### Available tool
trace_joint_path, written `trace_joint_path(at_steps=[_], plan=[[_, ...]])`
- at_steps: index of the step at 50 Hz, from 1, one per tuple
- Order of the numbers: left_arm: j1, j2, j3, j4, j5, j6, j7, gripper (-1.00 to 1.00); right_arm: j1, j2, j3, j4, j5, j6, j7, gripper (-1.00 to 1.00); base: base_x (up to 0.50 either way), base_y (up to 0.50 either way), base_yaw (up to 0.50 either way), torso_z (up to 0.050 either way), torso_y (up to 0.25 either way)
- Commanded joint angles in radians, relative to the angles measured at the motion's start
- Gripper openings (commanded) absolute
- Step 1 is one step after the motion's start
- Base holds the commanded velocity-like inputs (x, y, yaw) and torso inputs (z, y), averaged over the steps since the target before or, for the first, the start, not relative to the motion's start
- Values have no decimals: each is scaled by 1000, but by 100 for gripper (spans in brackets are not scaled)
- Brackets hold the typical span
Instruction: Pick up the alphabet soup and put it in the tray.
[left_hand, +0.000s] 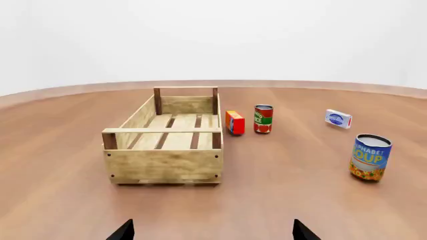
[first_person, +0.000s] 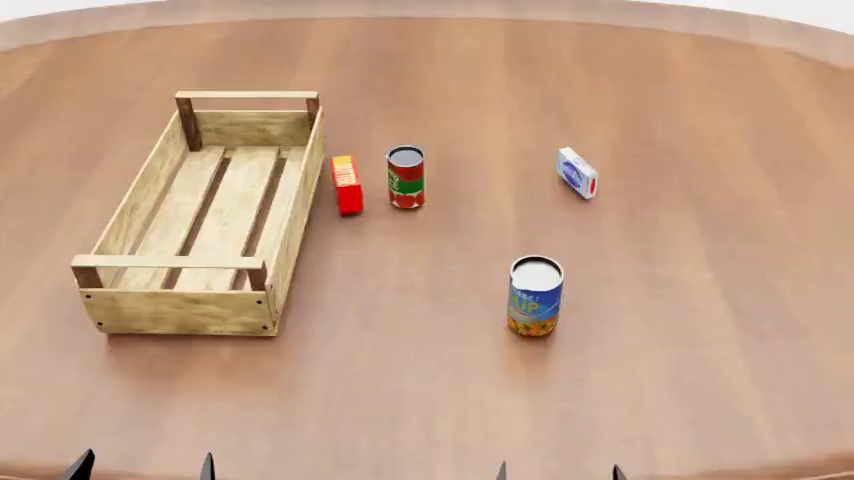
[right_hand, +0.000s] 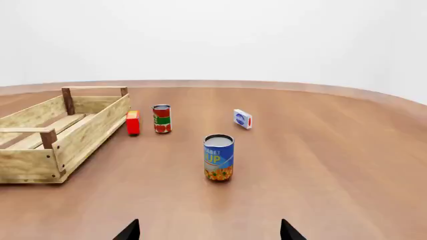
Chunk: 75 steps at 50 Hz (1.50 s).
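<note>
The alphabet soup, a blue-labelled can with orange print low down and a whitish top, stands upright on the brown table. It also shows in the right wrist view and the left wrist view. The tray, a pale slatted crate with darker corner posts, lies empty at the left; it shows in the left wrist view and the right wrist view. My left gripper and right gripper are open and empty at the near edge, well short of the can. Their tips show in the wrist views.
A red-and-green can with a grey top and a small red box stand just right of the tray's far end. A small white-and-blue box lies farther right. The table's curved far edge runs behind.
</note>
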<state>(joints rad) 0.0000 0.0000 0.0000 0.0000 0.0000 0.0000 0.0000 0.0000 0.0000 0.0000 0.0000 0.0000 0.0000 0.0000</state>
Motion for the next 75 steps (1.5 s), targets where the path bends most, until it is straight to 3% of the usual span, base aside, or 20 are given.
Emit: trace_joint_path(at_steps=[1,23,75], plan=[[1,-16,19,-1,-15,1,-18,100,5,15,-15,7,11,18,29,100,0,0,0,0,0],[-7,-67,88,-17,-41,12,-78,100,5,65,-81,17,47,-1,81,100,152,320,0,0,0],[-8,-120,149,-12,-89,23,-149,100,3,122,-130,-4,115,2,144,100,329,372,0,0,0]])
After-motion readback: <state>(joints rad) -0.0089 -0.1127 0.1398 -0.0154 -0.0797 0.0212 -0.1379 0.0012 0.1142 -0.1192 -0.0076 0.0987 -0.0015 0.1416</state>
